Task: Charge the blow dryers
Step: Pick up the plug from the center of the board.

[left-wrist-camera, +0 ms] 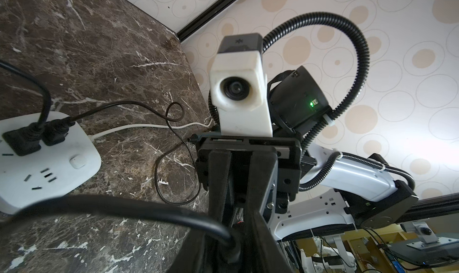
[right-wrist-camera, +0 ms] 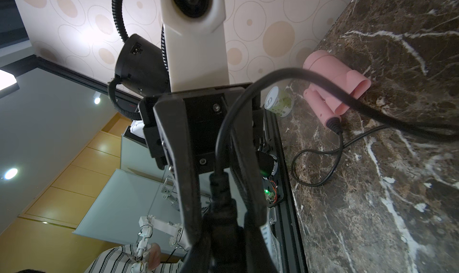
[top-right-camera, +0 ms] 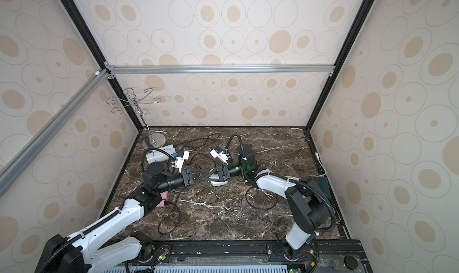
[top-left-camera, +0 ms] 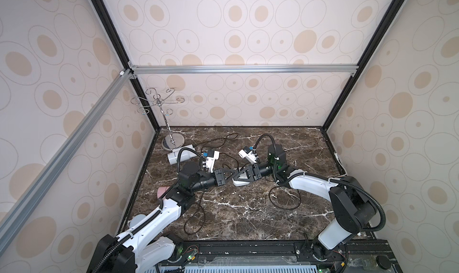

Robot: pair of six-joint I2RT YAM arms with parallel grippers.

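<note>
Table (top-left-camera: pixel 248 209): dark veined marble, walled on three sides; the near half is open save for looped black cords (right-wrist-camera: pixel 298 72). Both arms meet tip to tip over the white socket block (left-wrist-camera: pixel 62 145). Right gripper (top-left-camera: pixel 238 178) clamps a black plug (right-wrist-camera: pixel 219 184); left gripper (top-left-camera: pixel 230 174) has its fingers slightly apart around it. Pink blow dryer (right-wrist-camera: pixel 332 85), a smooth cylinder, lies at the left edge, mouth inward. White blow dryer (top-left-camera: pixel 182 155) lies crosswise by the wire stand (top-left-camera: pixel 172 142).

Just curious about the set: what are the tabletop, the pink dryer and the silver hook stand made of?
Tabletop: polished dark marble or a marble-look sheet, white-veined. Pink dryer: matte moulded plastic, smooth and evenly coloured. Hook stand: probably chromed metal, mirror-bright.
</note>
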